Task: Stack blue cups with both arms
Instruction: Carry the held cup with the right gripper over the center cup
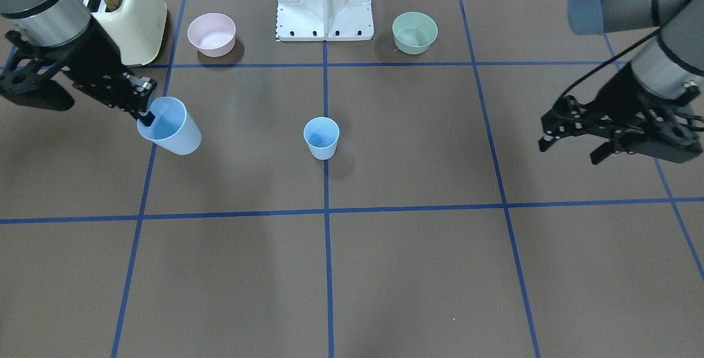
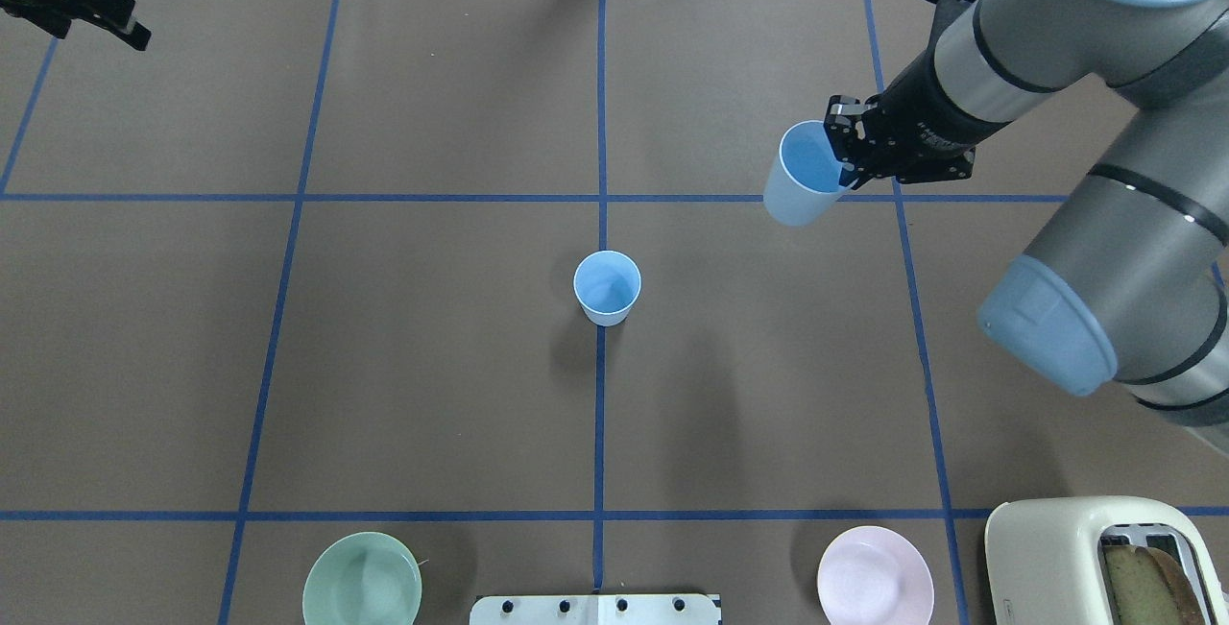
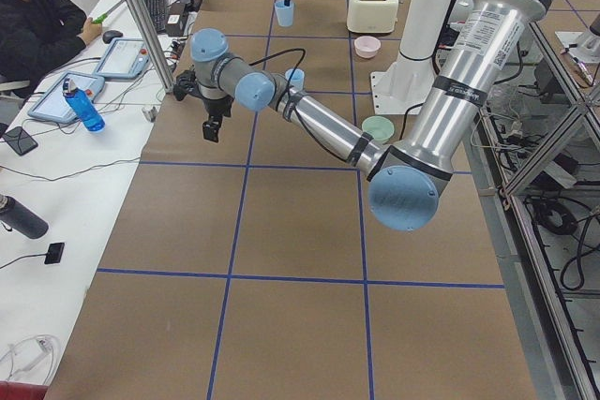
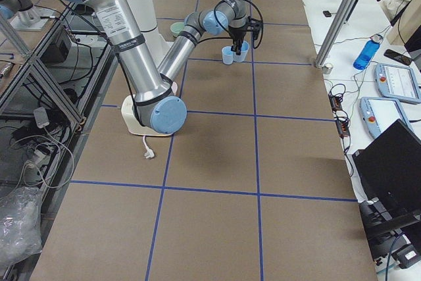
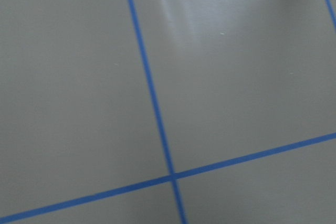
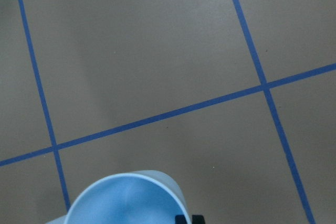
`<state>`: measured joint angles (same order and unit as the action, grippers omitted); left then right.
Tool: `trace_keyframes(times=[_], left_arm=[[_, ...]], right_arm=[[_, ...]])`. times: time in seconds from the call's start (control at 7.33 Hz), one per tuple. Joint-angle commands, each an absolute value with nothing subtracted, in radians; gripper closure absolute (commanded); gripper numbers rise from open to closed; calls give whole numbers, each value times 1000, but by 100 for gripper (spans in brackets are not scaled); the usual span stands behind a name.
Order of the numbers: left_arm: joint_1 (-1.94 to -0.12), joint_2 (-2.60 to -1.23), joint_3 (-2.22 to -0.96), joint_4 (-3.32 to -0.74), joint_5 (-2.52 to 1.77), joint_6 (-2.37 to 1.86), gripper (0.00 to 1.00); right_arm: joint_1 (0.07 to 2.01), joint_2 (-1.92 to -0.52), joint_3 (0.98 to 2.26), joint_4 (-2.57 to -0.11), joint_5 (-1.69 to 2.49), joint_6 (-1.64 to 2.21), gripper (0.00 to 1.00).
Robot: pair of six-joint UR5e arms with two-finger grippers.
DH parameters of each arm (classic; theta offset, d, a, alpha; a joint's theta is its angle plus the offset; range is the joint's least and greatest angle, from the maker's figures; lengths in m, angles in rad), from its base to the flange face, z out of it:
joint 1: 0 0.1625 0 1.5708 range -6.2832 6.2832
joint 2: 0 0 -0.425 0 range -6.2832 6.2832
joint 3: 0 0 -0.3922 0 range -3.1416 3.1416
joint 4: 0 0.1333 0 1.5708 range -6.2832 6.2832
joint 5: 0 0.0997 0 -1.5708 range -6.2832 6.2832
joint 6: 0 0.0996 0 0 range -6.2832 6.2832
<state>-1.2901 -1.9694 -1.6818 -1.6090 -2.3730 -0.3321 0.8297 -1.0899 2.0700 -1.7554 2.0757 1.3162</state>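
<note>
Seen from overhead, the left arm's fingers (image 1: 550, 130) hang spread and empty at the far left, one blue cup (image 2: 607, 287) stands upright on the counter (image 2: 384, 366) at the centre line, and right of it the right arm's fingers (image 2: 847, 150) pinch the rim of the other blue cup (image 2: 799, 179), tilted in the air. It seems best to level and centre that cup over the standing one before lowering, lest its base clip the rim.

I see the brown taped counter (image 2: 432, 366) bearing a pale-blue plastic cup (image 2: 607, 288), pink bowl (image 2: 875, 575), mint-green bowl (image 2: 362, 591), cream toaster (image 2: 1066, 558).
</note>
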Motion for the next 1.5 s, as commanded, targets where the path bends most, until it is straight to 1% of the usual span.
trace_keyframes(times=[0.0,0.14,0.41,0.55,0.82,0.95,1.23,1.36], left_arm=[[-1368,-1922,-1628,-1621,-2390,-175,2],[-1397,-1907,-1612,-1623,-2390,-143,2],[-1475,-1899,-1533,-1623,-2393,-21,2],[-1494,-1888,-1505,-1623,-2408,29,2],[-1499,-1840,-1462,-1719,-2431,55,2],[-1499,-1836,-1442,-1747,-2433,54,2],[-1505,-1835,-1428,-1750,-2433,57,2],[-1505,-1835,-1427,-1750,-2436,57,2]], right_arm=[[726,-1048,2071,-1769,1988,1388,100],[703,-1013,2057,-1788,1973,1390,100],[683,-919,1990,-1830,1947,1425,100],[667,-905,1974,-1830,1936,1428,100],[634,-856,1910,-1827,1899,1450,100],[615,-844,1890,-1827,1887,1456,100],[600,-775,1824,-1824,1871,1508,100],[588,-766,1806,-1822,1859,1509,100]])
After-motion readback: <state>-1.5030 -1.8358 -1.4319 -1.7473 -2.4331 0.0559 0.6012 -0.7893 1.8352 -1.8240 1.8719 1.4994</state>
